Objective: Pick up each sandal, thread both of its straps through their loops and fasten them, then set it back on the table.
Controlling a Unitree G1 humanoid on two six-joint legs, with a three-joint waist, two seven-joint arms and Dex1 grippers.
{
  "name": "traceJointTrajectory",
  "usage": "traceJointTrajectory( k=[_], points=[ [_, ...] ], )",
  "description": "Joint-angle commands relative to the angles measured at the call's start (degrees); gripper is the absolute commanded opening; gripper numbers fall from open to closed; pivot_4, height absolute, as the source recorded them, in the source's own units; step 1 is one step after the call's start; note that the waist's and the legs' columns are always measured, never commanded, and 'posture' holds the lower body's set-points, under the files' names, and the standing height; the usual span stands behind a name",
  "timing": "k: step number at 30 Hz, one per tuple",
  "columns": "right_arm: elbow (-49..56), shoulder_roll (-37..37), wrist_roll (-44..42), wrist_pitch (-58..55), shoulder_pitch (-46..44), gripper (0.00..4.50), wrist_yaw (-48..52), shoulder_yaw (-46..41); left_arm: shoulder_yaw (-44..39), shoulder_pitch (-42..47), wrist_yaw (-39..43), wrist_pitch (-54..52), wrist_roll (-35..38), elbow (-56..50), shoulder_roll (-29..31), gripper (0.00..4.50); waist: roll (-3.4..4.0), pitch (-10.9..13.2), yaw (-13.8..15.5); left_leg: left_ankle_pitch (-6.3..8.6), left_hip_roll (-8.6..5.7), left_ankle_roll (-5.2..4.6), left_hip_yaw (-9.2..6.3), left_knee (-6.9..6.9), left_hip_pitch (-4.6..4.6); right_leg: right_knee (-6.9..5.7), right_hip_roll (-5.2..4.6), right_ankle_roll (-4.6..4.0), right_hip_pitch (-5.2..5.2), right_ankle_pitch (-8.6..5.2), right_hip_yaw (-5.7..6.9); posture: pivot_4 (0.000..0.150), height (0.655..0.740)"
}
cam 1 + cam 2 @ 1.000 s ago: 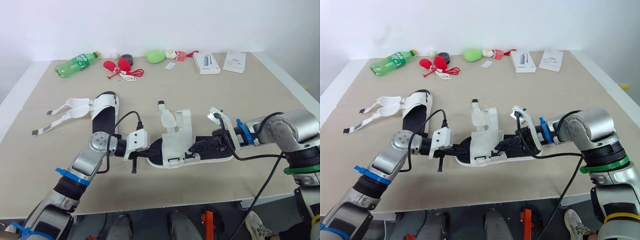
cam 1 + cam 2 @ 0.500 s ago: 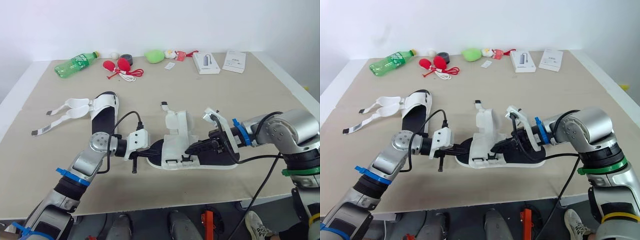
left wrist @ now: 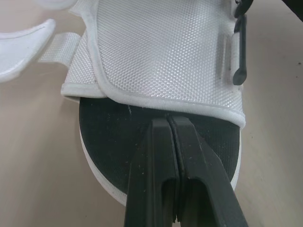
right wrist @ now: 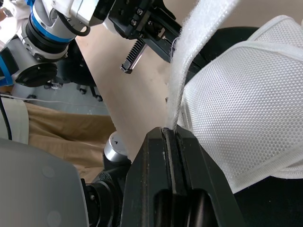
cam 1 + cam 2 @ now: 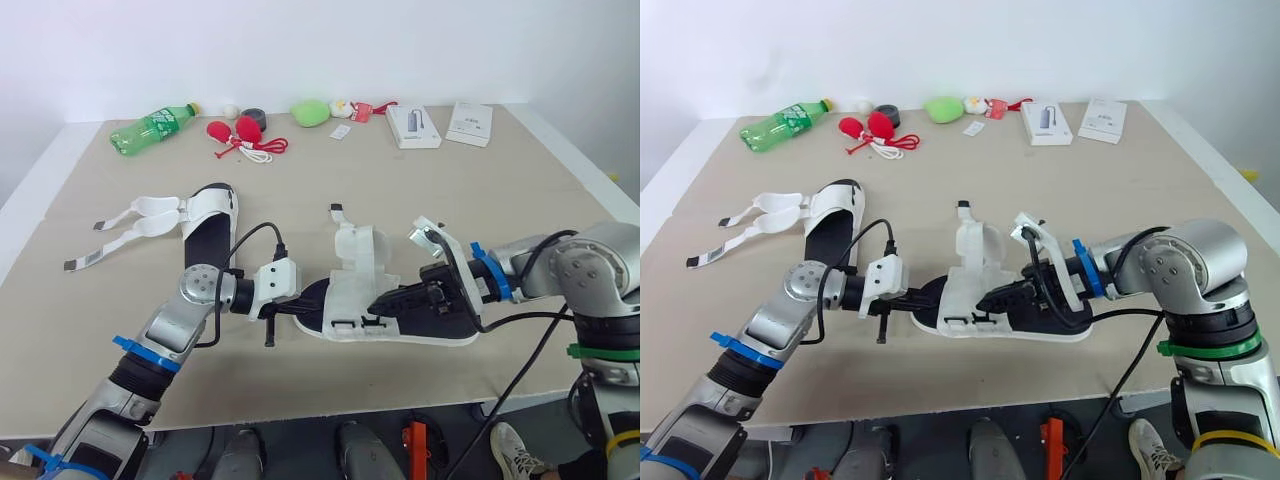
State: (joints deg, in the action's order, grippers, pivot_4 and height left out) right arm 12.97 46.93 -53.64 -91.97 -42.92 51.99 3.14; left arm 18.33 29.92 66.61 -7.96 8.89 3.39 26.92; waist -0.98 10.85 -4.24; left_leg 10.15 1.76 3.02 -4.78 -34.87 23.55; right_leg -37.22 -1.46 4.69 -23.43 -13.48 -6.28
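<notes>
While the sandal (image 5: 395, 318) lies near the middle of the worktop (image 5: 420, 190), its black sole is touched at the left end by the left hand (image 3: 173, 124), fingers pressed together, and its white strap (image 4: 198, 47) is clamped in the right hand (image 4: 169, 133).

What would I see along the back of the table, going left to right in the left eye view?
green bottle → red toys → green lump → white box with a grey gadget → white packet
</notes>
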Motion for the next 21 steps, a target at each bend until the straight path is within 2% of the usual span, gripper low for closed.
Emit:
traceJointTrajectory(
  k=[1, 13, 21],
  points=[
    [1.31, -0.07, 0.52, -0.36, 1.41, 0.06, -2.09, 0.09, 0.87, 0.27, 0.18, -0.52, -0.65, 0.14, -0.16, 0.0, 0.0, 0.0, 0.0, 0.0, 0.0, 0.0, 0.0, 0.0, -0.01, 0.0, 0.01, 0.0, 0.0, 0.0, 0.0, 0.15, 0.74],
    [0.26, 1.35, 3.25, 3.16, 2.41, 0.06, -2.09, 2.7, 0.94, 0.1, 0.18, -0.63, -1.16, 0.02, -0.4, 0.0, 0.0, 0.0, -0.01, 0.01, 0.0, -0.02, 0.0, 0.0, -0.01, 0.0, 0.0, -0.01, 0.01, -0.02, 0.0, 0.15, 0.74],
    [3.75, 2.46, 0.5, 1.74, 1.8, 0.06, -0.6, 1.97, 0.88, -0.05, -0.05, -0.48, -1.43, 0.01, -0.27, 0.0, 0.0, 0.0, 0.01, 0.02, 0.0, -0.03, 0.0, 0.01, -0.01, 0.0, 0.0, -0.01, 0.01, -0.03, 0.0, 0.15, 0.74]
  ],
)
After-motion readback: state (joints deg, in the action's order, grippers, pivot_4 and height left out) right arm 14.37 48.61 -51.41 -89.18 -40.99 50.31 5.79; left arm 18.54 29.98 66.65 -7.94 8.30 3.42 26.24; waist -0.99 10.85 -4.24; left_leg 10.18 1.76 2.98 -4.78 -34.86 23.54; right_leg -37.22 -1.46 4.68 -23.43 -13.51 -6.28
